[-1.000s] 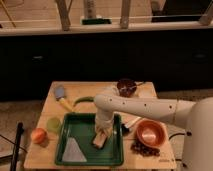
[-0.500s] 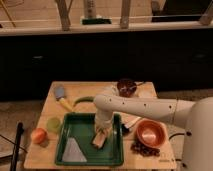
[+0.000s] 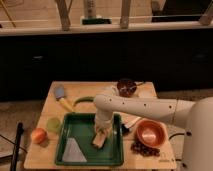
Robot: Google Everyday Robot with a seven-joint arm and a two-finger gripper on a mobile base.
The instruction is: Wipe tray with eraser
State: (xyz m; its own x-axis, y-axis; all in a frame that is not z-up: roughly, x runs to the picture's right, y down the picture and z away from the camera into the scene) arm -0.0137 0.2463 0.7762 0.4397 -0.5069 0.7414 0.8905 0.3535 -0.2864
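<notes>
The green tray (image 3: pixel 70 156) lies at the front of the wooden table. The tan eraser (image 3: pixel 99 141) rests on the tray floor, right of centre. My white arm reaches in from the right and bends down into the tray. My gripper (image 3: pixel 101 131) sits directly over the eraser and touches its upper end. A pale triangular sheet (image 3: pixel 74 151) lies in the tray's front left part.
An orange bowl (image 3: pixel 150 132) and dark grapes (image 3: pixel 144 148) lie right of the tray. A blue-headed yellow-handled brush (image 3: pixel 62 98), a green cup (image 3: pixel 54 124) and an orange fruit (image 3: pixel 38 135) lie to the left. A dark bowl (image 3: pixel 126 86) stands at the back.
</notes>
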